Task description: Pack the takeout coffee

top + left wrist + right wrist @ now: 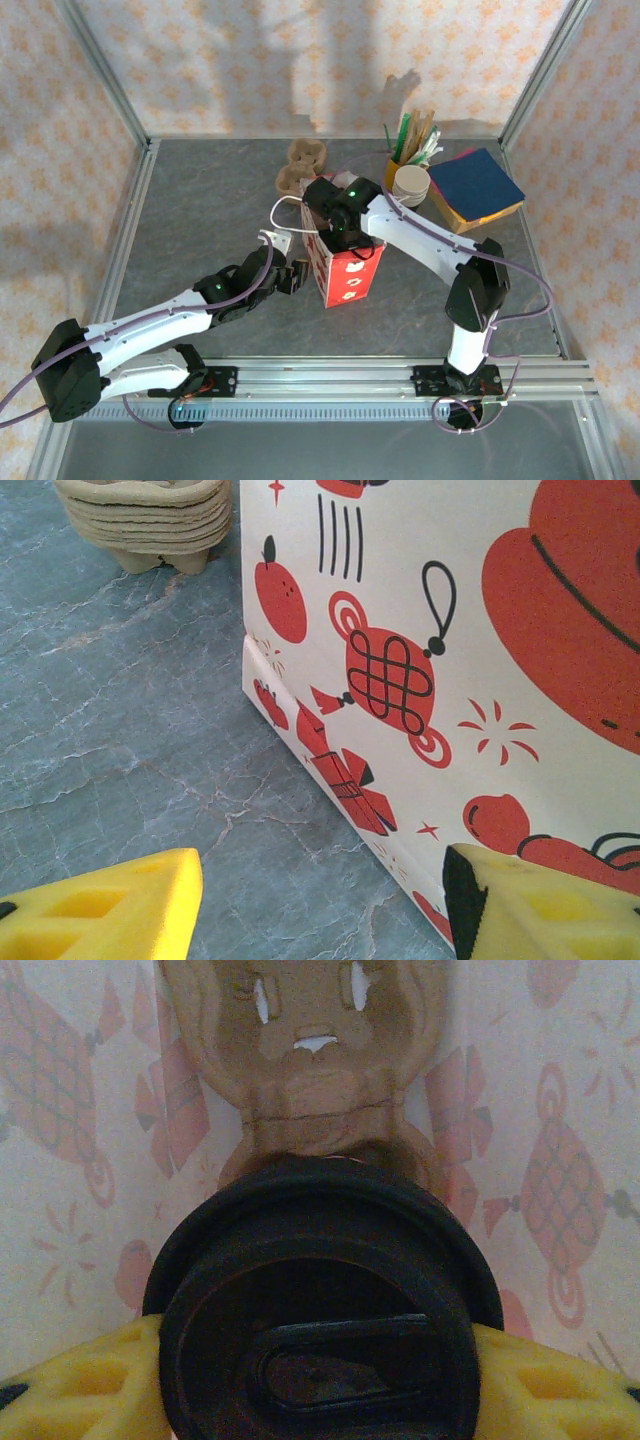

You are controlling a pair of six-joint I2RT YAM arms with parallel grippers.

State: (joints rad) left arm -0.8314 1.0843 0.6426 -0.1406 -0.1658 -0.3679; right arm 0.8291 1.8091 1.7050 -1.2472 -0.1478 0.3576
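Gripping the takeout coffee [320, 1320] inside the red bag [345, 275], your right gripper [320, 1390] must release it; left gripper [320, 900] stands open.

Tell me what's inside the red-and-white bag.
The black-lidded takeout coffee, held between the right gripper's yellow fingers, and a brown pulp carrier beneath it. The lid covers the cup's body and most of the floor of the bag.
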